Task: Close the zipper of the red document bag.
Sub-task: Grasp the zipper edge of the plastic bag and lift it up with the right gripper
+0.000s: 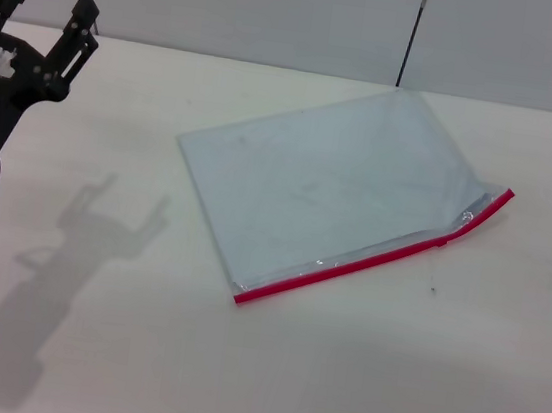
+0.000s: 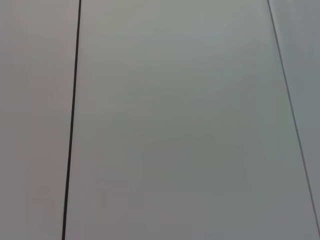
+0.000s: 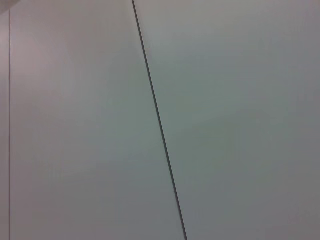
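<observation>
The red document bag [image 1: 324, 187] lies flat on the white table, a translucent pale blue-grey pouch turned at an angle. Its zipper [image 1: 375, 261] is a bright red strip along the near long edge, with a small slider [image 1: 443, 241] toward the right end, where the edge gapes slightly. My left gripper [image 1: 49, 2] is raised at the far left, well away from the bag, its two black fingers apart and empty. The right gripper is out of view. Both wrist views show only a plain grey wall with thin dark seams.
The white table [image 1: 385, 381] stretches around the bag, with the left arm's shadow [image 1: 103, 221] on its left part. A grey wall with a dark vertical seam [image 1: 411, 32] stands behind the table's far edge.
</observation>
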Controlling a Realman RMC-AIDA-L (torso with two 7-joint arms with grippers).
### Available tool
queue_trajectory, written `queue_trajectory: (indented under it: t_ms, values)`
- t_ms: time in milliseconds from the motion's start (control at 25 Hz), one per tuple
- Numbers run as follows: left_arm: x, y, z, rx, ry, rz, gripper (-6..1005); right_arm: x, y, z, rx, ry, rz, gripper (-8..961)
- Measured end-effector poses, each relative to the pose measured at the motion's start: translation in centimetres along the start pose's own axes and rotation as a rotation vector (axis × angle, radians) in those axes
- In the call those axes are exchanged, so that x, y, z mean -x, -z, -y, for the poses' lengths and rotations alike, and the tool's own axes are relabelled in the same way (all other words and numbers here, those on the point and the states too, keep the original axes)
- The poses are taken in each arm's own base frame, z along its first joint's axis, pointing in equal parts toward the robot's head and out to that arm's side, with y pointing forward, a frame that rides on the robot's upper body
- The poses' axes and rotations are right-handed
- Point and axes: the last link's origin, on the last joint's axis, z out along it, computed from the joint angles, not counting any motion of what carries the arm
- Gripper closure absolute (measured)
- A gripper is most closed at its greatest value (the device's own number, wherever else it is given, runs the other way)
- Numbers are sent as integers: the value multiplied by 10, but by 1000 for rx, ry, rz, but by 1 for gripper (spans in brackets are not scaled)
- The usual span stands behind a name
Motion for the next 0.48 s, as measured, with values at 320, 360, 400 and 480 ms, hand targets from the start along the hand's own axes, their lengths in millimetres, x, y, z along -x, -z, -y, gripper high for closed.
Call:
queue_trajectory:
  t_ms: [320, 360, 400, 480]
  values:
    - [0, 0, 0, 0, 0, 0, 229, -1, 0, 1, -5, 0, -6, 171]
    - [0, 0, 0, 0, 0, 0, 229, -1, 0, 1, -5, 0, -6, 171]
    - [0, 0, 0, 0, 0, 0, 229, -1, 0, 1, -5, 0, -6, 171]
    - [0, 0, 0, 0, 0, 0, 229, -1, 0, 1, -5, 0, -6, 172]
